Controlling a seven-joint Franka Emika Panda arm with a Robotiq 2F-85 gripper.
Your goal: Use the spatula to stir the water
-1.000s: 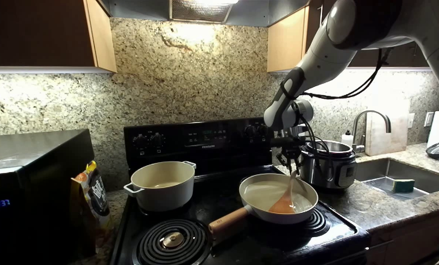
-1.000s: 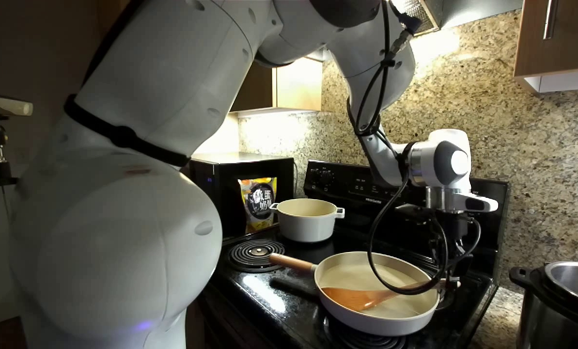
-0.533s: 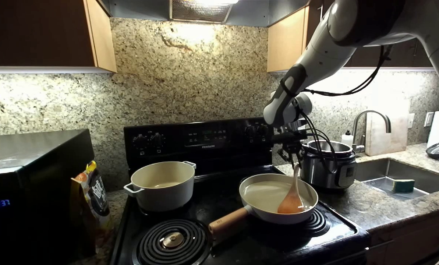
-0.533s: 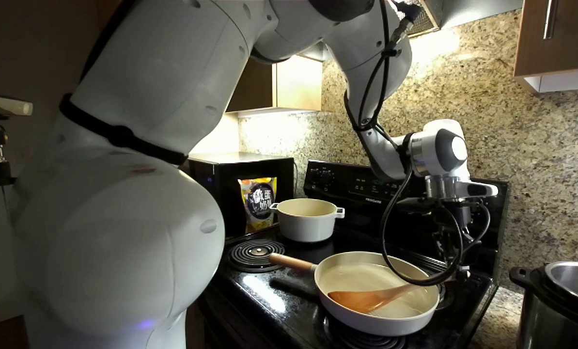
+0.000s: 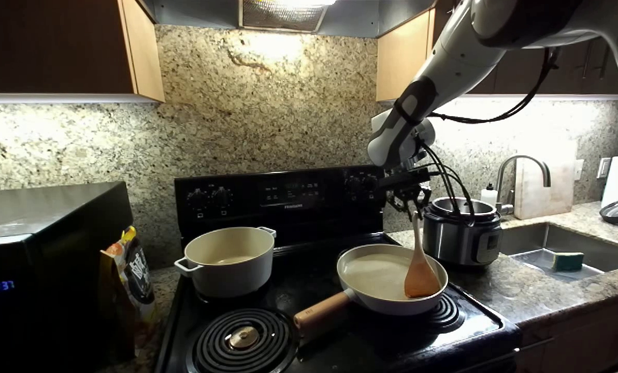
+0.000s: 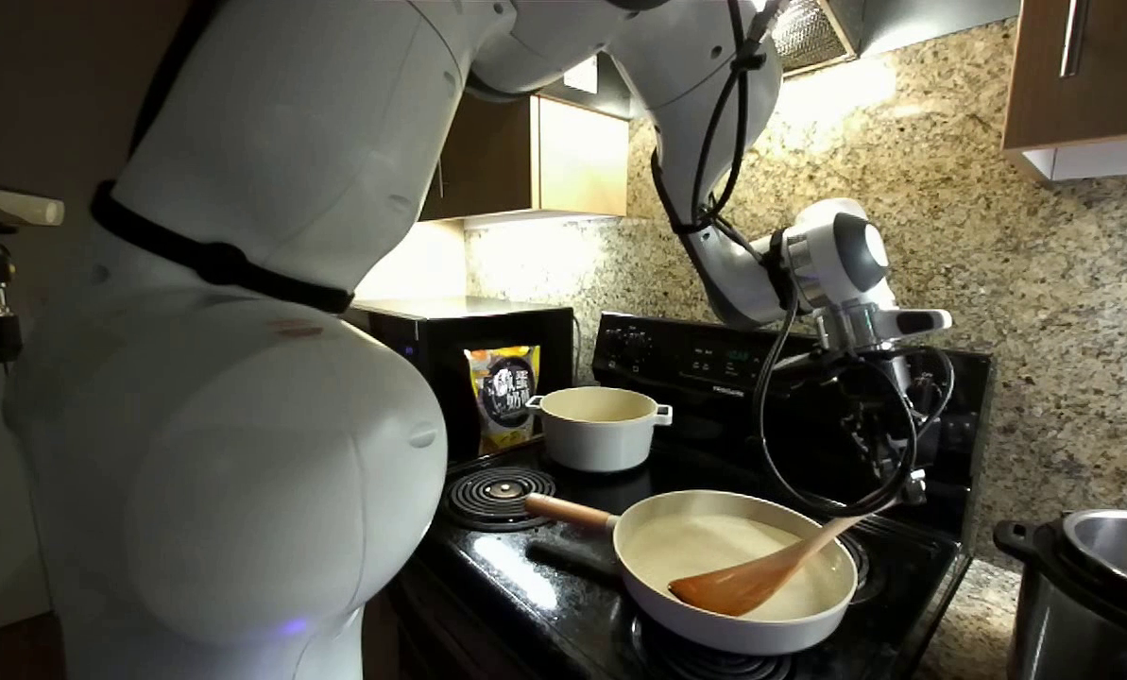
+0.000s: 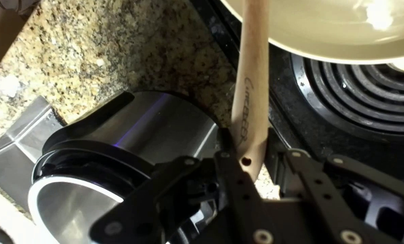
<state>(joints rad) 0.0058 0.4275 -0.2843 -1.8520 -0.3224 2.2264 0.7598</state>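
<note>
Left of the frying pan (image 5: 391, 307), as both exterior views show, a microwave (image 5: 55, 300) and an upright printed bag (image 5: 137, 274) stand well apart from it, presumably parked outside the work area. Nearer the pan on that side, a cream pot (image 5: 231, 280) sits on the stove (image 5: 360, 347); judged unneeded for this task. The wooden pan handle (image 5: 323, 309) points left and forward, which leaves the pan's right side open to the arm.

Within the pan lies the water (image 5: 376, 272), shallow and pale. The spatula (image 5: 420, 264) has its blade down in the pan's right half; how deep it dips cannot be told. Its shaft slants up across the pan's far right rim; contact there is uncertain.

Beyond that rim, the end effector (image 7: 249, 144) grasps the spatula near its holed tip, a pad on either side. Such a hold likely keeps the fingers clear of the liquid while stirring, though the blade may twist.

Right of the pan, a steel cooker (image 5: 451, 243) stands on the bench (image 5: 516, 290), close enough to warrant caution. Farther right, the sink (image 5: 599, 251) holds a sponge (image 5: 568, 261).
</note>
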